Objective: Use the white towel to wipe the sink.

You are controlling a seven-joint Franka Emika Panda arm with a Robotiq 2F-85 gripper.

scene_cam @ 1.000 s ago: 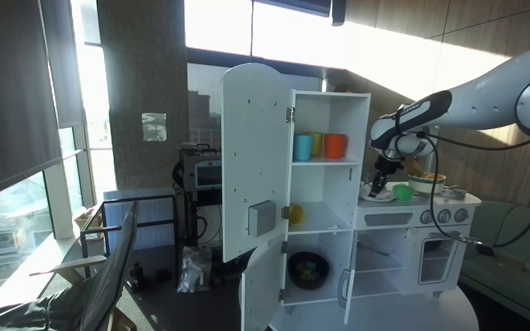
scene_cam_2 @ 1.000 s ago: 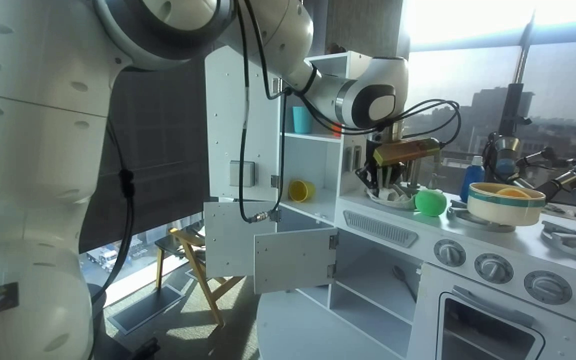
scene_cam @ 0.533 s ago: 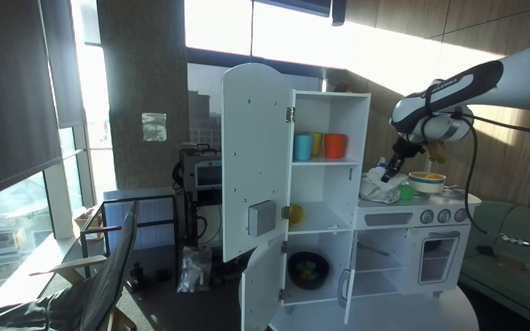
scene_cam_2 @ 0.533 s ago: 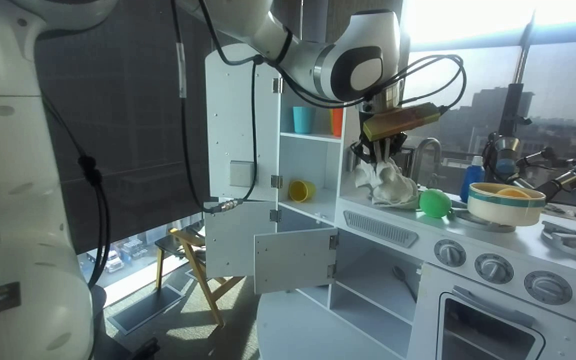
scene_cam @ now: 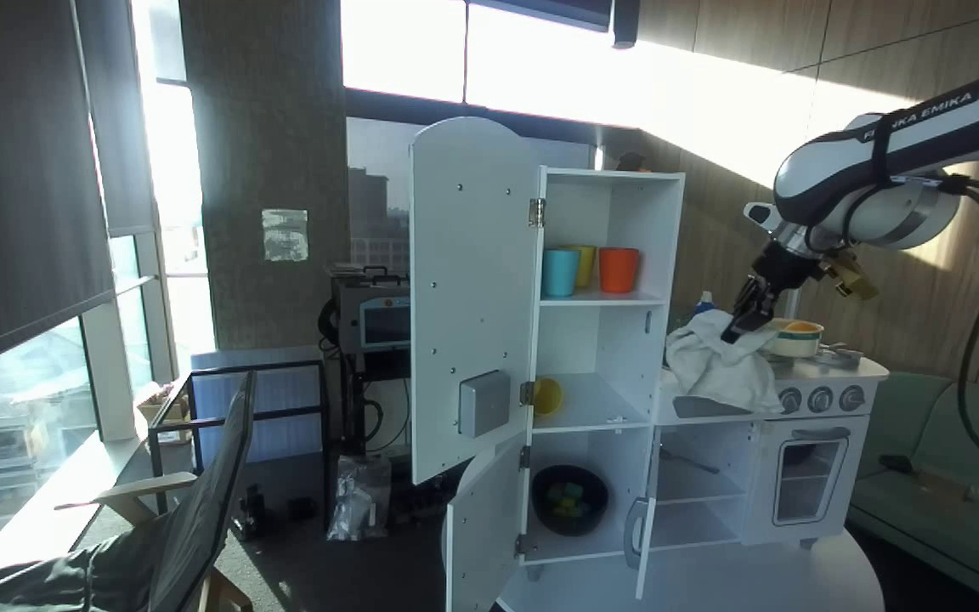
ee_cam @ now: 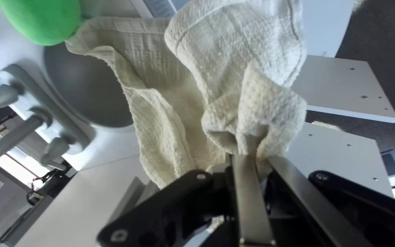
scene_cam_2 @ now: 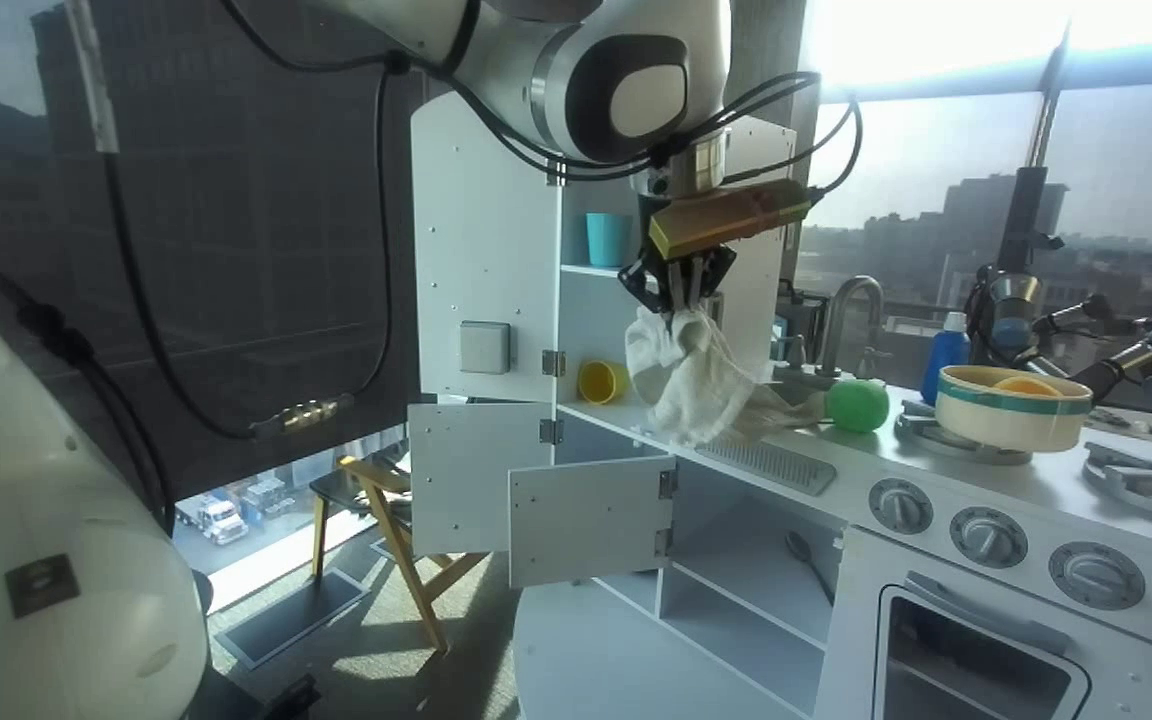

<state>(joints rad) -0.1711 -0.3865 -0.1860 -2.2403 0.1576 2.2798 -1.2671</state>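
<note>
The robot arm is rising and drawing back, both exterior views showing it higher and pulled farther out than a second ago. Beneath it the white counter is staying put, its rear part coming back into sight as the arm is leaving. The white towel is changing most: from a low, crumpled heap it is opening into a long drape, its bulk hanging down past the front edge while its tail is trailing across the counter. The sink is lying largely uncovered in the wrist view, the towel crossing only one side of it, so the wiping is probably pausing or ending; whether it is coming out clean, I cannot tell. The gripper is hanging above counter height with its jaws pinching a gathered fold of the towel, and that hold is looking firm enough for another pass; if more wiping is needed, the next move is probably calling for lowering back over the sink. The round green object is sitting just beside the towel's last corner; whether the two are touching is not showing clearly, and a further pull could be dragging it along.
</note>
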